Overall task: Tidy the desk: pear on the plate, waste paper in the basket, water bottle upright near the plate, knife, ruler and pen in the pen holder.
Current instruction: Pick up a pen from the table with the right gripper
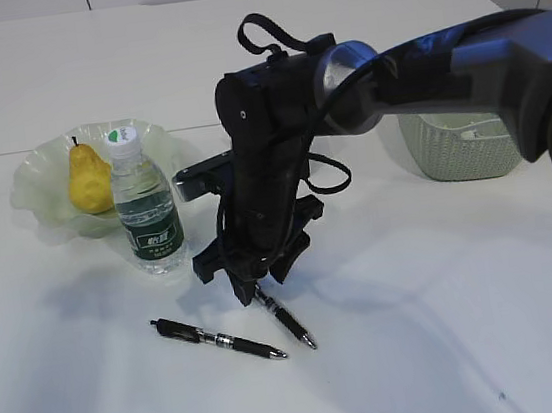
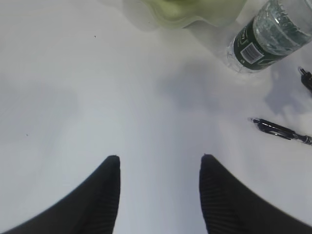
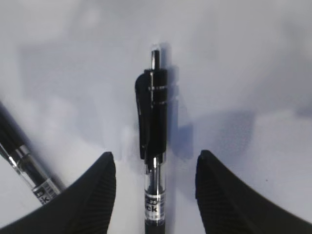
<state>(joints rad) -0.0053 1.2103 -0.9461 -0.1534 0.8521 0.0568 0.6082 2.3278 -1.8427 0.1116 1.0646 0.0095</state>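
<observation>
Pen lengthwise between open right pincer tips

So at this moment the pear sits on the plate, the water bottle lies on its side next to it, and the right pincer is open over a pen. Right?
Not quite. The exterior view shows the water bottle standing upright beside the plate, not lying down. The rest holds: the pear is on the plate and the right pincer is open, straddling a pen.
</observation>
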